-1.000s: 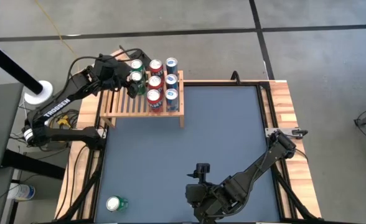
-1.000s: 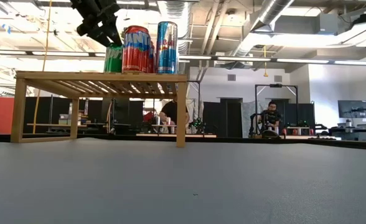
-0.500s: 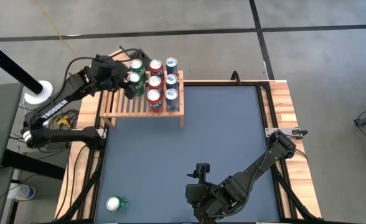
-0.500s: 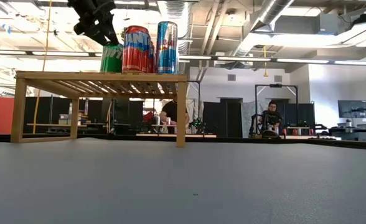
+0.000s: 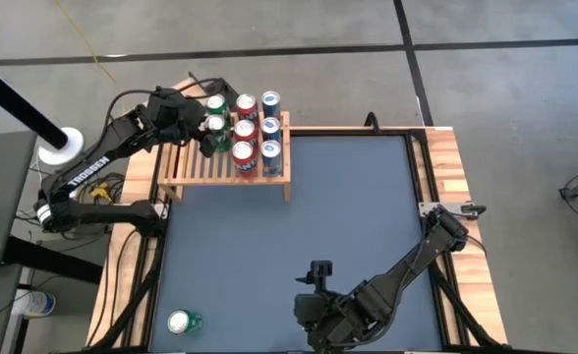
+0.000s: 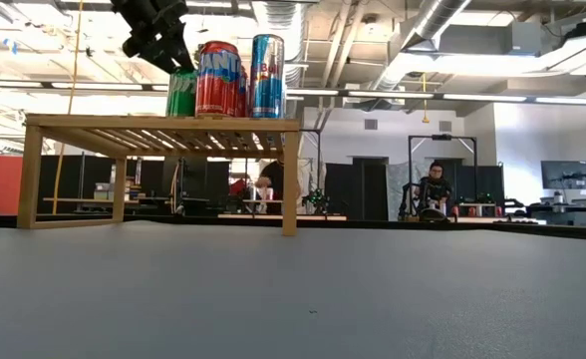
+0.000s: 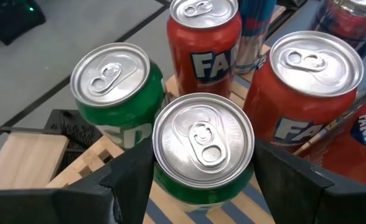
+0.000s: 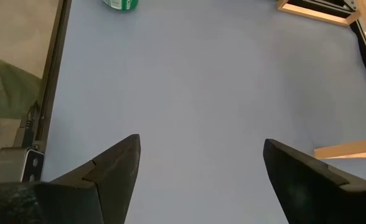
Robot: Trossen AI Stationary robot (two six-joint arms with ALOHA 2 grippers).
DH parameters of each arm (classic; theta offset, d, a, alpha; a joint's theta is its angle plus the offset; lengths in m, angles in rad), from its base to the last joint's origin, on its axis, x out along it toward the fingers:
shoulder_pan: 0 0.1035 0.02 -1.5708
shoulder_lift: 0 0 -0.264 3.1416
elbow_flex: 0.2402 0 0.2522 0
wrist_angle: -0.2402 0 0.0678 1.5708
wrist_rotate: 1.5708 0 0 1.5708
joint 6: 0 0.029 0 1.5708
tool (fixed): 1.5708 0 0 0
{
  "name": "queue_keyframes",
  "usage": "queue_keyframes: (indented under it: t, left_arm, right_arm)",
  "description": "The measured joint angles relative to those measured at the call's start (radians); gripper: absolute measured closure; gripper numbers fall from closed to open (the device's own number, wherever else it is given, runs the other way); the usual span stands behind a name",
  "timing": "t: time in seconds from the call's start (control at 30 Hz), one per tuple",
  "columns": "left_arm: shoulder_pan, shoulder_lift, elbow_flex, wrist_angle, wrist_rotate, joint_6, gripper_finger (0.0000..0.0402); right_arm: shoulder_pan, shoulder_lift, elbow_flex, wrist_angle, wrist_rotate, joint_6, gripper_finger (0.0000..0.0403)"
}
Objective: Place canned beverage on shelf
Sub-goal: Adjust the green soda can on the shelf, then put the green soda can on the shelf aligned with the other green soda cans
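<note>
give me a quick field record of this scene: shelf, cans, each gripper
shelf: slatted wooden rack at the table's far left
cans on shelf: two green, three red, three blue, in three columns
left gripper: on the shelf, fingers around the second green can
gap: front slot of the green column
loose can: green can lying at the table's near left corner
right gripper: open, waiting above the table's near edge

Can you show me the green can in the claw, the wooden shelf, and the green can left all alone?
held green can (image 7: 203,140), left wrist view, lid.
shelf (image 6: 163,123), low view, front edge.
lone green can (image 5: 183,322), high view, top.
</note>
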Motion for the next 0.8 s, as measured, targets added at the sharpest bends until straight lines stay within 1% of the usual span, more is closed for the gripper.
queue_keyframes:
  t: [0.53,0.63,0.8]
  left_arm:
    - [0.0,-0.005,0.0,-0.001,0.0,0.006,0.0156]
    - [0.0,-0.008,0.0,-0.001,0.005,0.006,0.0144]
    - [0.0,-0.018,-0.002,-0.016,0.0,0.015,0.0101]
  right_arm:
    - [-0.002,0.0,0.0,0.0,0.0,0.0,0.0074]
    - [-0.002,0.0,0.0,0.0,0.0,0.0,0.0074]
    - [-0.002,0.0,0.0,0.0,0.0,0.0,0.0074]
